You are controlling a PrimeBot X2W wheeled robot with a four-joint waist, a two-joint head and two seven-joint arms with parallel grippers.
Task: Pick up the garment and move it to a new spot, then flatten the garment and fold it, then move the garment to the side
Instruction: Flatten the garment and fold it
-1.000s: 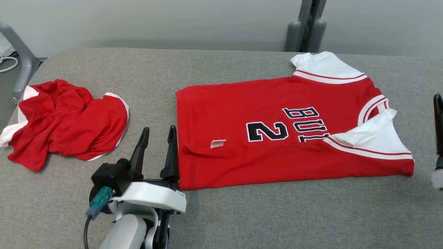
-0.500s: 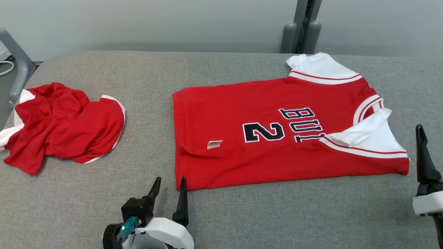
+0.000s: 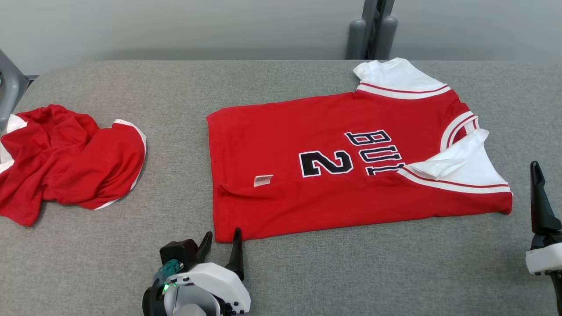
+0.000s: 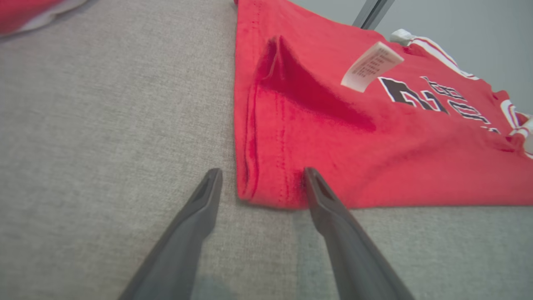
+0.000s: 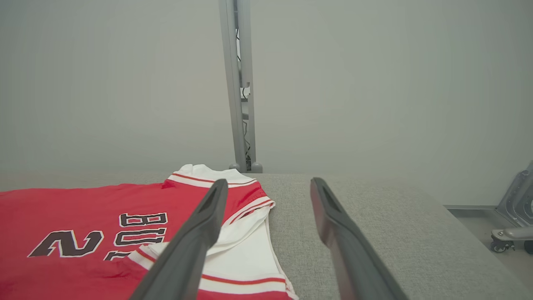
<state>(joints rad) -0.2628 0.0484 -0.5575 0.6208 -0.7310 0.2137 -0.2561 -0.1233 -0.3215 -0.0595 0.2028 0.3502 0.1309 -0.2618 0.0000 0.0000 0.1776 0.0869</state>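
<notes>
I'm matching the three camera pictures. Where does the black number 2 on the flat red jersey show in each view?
Head view: number 2, centre, lying sideways.
Left wrist view: number 2, upper right.
Right wrist view: number 2, lower left.
Shared landmark: upright grey post at the back.

Two red garments lie on one grey desk (image 3: 131, 87): one flat jersey (image 3: 351, 193) toward three o'clock and one crumpled garment (image 3: 66, 162) at nine o'clock. The jersey carries one white label (image 3: 263, 180). There are two hands, the left hand (image 3: 223, 233) at six o'clock and the right hand (image 5: 268, 183) at four o'clock. One grey post (image 3: 371, 30) stands at twelve o'clock.
</notes>
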